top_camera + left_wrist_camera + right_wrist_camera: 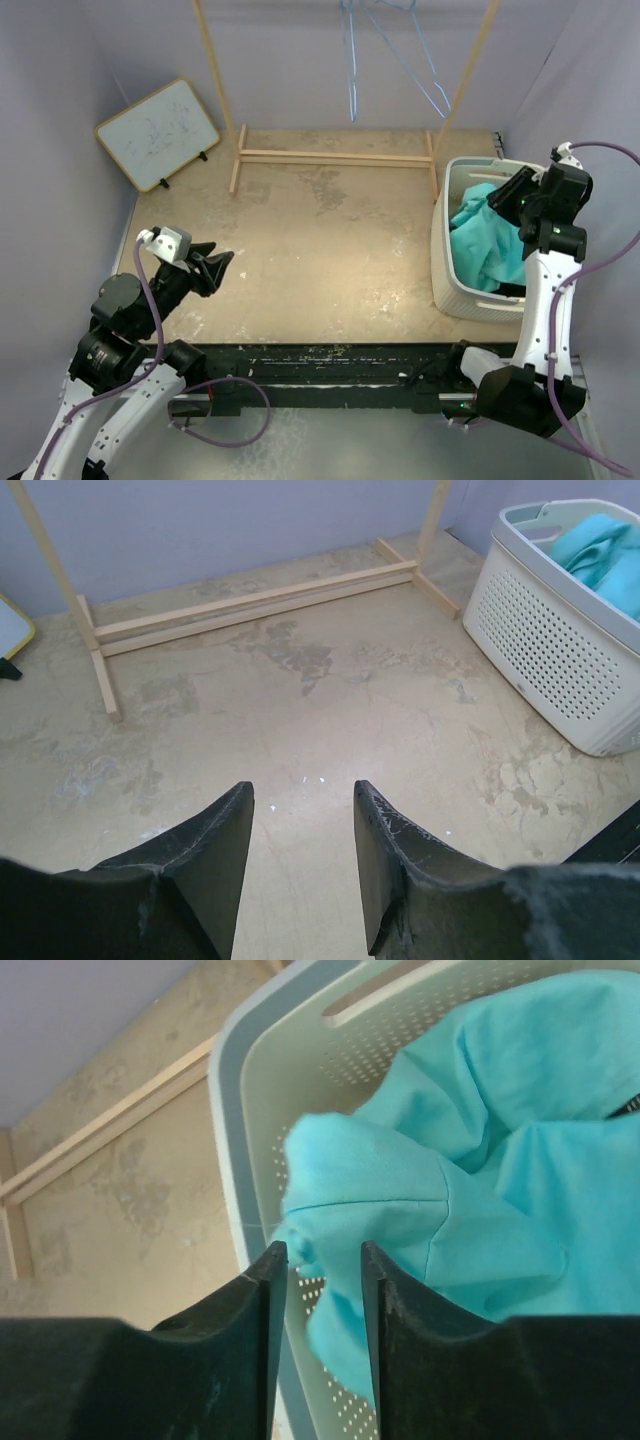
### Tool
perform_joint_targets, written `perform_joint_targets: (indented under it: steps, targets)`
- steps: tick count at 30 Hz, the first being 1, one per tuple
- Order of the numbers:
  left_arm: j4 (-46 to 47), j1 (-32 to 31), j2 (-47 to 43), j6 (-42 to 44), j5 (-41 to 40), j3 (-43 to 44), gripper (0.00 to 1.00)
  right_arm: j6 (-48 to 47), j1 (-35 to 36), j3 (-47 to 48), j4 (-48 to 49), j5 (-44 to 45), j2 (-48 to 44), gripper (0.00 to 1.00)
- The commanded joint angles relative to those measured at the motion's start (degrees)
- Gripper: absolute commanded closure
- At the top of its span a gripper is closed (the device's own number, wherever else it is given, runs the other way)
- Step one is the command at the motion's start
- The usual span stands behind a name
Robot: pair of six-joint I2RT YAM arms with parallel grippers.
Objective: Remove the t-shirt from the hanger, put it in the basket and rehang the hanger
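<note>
Table (330, 250) is bare tan board, with nothing of the task lying on it. The wooden rack (335, 157) stands at the far edge, and no cloth hangs on it.

The white perforated basket (445, 260) sits on the table's right side, just beside my right arm. The teal t-shirt (490, 245) is bunched inside it and heaped up to about rim height. A fold lies against the inner wall nearest the table's middle. I can't see whether anything else is in the basket; the shirt covers whatever is under it.

A whiteboard (158, 133) leans at the far left and is not involved.

The blue wire hangers (352, 70) dangle from the top of the rack, bare. I judge the shirt is already off and dropped in the basket, so the task looks at its last step: let go and clear out.

My right claw (324, 1260) is above the basket's far part, pointing down at the cloth. The fingers are apart, and I see fabric beyond the gap but none pinched in it. The next move needs a straight lift away, checking that no fold snags a fingertip and drags the shirt over the rim.

My left claw (303, 800) hangs over bare table at the left, well apart from the basket, partly open and holding nothing. It needs only to go back to rest.
</note>
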Motion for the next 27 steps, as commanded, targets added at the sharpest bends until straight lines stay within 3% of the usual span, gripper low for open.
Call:
perform_joint_targets:
  steps: [1,2,7,12,14,15,17,19,22,27]
  targets:
    - [2.49,0.03,1.46,0.13,1.46,-0.01,0.51,-4.01,-0.12,0.36,4.46,-9.23,-3.26,0.54]
    - [2.47,0.06,1.53,0.12,1.51,0.00,0.51,-4.17,-0.10,0.17,4.43,-9.75,-3.24,0.44]
    - [2.38,0.05,1.57,0.12,1.53,0.07,0.51,-4.67,0.01,-1.99,4.55,-14.18,-0.37,0.52]
    - [2.40,0.07,1.98,0.03,1.51,0.00,0.50,-3.26,0.01,-2.19,7.00,-13.70,-3.46,0.48]
    - [2.43,0.05,2.49,0.12,1.74,0.08,0.50,-2.80,-0.06,-1.40,9.44,-19.47,-5.00,0.45]
    - [2.43,0.05,2.80,0.18,1.83,0.04,0.50,-2.46,0.05,-1.23,11.00,-22.61,-5.97,0.35]
    - [2.38,0.03,3.11,0.12,1.88,0.12,0.49,-1.11,0.42,-1.29,13.95,-27.30,-7.05,0.03]
    - [2.34,0.08,3.16,0.12,1.73,0.17,0.42,-0.04,1.04,-2.36,16.99,-32.68,-8.04,0.00]
    - [2.06,0.06,3.34,-0.71,0.05,0.29,0.02,4.27,1.71,-5.91,24.35,-40.61,-9.32,0.00]
    - [0.82,0.08,3.09,-2.28,-3.83,0.94,0.01,5.58,1.99,-8.41,24.91,-34.74,-13.24,0.00]
